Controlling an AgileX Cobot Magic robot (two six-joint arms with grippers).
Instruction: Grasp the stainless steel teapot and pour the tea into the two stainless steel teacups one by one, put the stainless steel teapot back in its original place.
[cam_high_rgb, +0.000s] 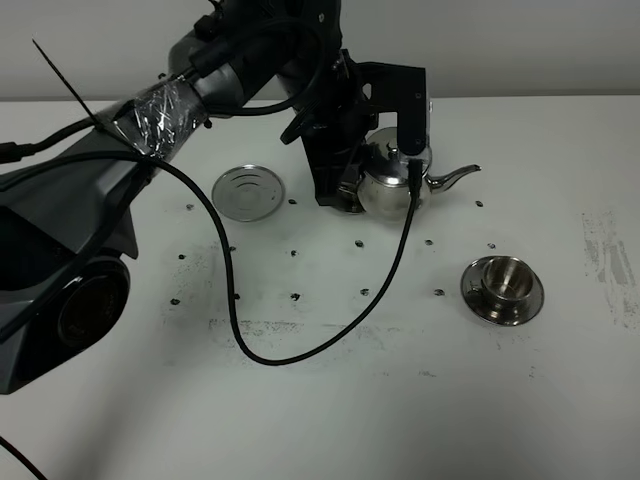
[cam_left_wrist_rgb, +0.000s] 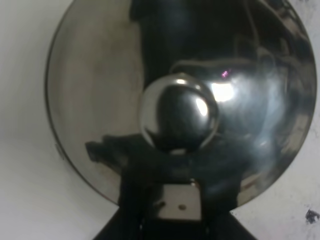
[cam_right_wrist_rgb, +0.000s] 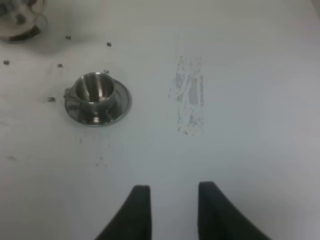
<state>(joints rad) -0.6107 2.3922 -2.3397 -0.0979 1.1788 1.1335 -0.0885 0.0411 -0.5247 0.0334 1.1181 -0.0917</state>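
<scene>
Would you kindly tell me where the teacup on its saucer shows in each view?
Exterior high: teacup at lower right, near the scuff.
Left wrist: not in it; the teapot fills it.
Right wrist: teacup beyond the right gripper, beside the scuff.
Shared landmark: the scuff.

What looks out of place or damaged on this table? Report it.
The white table has a scuffed grey patch right of the small steel cup on its saucer. The shiny steel teapot is off the flat ringed saucer. No spill shows.
</scene>
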